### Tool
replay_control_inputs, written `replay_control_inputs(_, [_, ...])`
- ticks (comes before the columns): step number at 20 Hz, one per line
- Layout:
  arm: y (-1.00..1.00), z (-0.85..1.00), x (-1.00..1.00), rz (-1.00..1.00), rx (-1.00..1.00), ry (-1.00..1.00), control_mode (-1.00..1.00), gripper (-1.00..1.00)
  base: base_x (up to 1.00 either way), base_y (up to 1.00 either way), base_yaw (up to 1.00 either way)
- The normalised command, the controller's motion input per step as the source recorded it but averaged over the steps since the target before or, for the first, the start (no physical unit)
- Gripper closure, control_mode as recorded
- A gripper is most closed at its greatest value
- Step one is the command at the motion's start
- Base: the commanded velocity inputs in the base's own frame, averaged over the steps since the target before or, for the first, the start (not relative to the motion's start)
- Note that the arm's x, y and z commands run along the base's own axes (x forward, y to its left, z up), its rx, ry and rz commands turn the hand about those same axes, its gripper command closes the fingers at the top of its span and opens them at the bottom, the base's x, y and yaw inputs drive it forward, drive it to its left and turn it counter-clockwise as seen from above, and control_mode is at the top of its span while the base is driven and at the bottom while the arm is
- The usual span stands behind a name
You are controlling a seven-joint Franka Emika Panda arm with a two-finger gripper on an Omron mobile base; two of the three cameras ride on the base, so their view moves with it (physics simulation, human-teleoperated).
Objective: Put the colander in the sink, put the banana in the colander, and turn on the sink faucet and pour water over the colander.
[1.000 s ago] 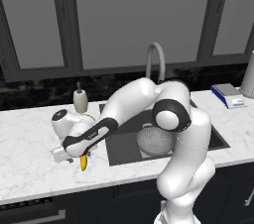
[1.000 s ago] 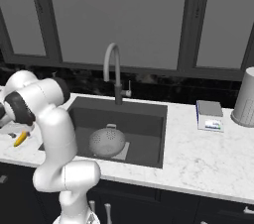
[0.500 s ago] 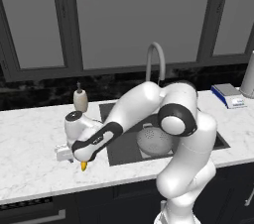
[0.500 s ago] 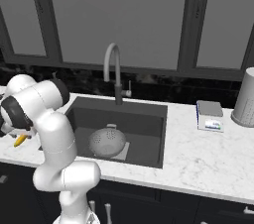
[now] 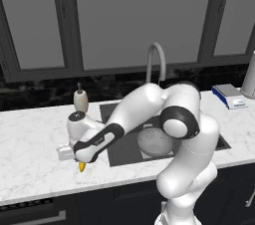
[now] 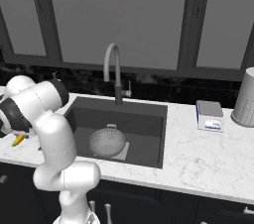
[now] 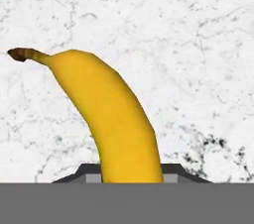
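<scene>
On the counter (image 5: 35,144) left of the sink (image 6: 149,114), the banana (image 7: 116,119) is lying flat on the white marble, its dark stem tip pointing away from the hand (image 5: 79,162). In the hand view the fruit is running from the bottom edge upward, passing between the two dark finger tips — whether they are pinching it or standing spread beside it cannot be told. In the left base view just the yellow end is peeking out beneath the hand, which is sitting low over the counter. The colander (image 6: 107,141) is resting in the sink basin, apparently dome side up, below the faucet (image 6: 115,72). Judged from this, the first step is done and the banana pickup is in hand. The fruit is likely light, with a soft, smooth, bruisable skin; a gentle hold across its thick middle — not the tapering ends — should be keeping it from swinging or slipping.
</scene>
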Motion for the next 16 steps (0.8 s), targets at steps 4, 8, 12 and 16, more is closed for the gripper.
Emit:
replay_control_inputs(4, [-0.32,-0.02,0.0,0.0,-0.02,0.0,-1.0,1.0,0.0,0.0,0.0])
replay_control_inputs(8, [-0.47,0.23,-0.03,0.0,0.0,0.0,-1.0,1.0,0.0,0.0,0.0])
replay_control_inputs(12, [-0.51,0.49,-0.08,0.0,0.0,0.0,-1.0,1.0,0.0,0.0,0.0])
replay_control_inputs(16, [-0.5,0.48,-0.02,0.0,0.01,0.03,-1.0,1.0,0.0,0.0,0.0])
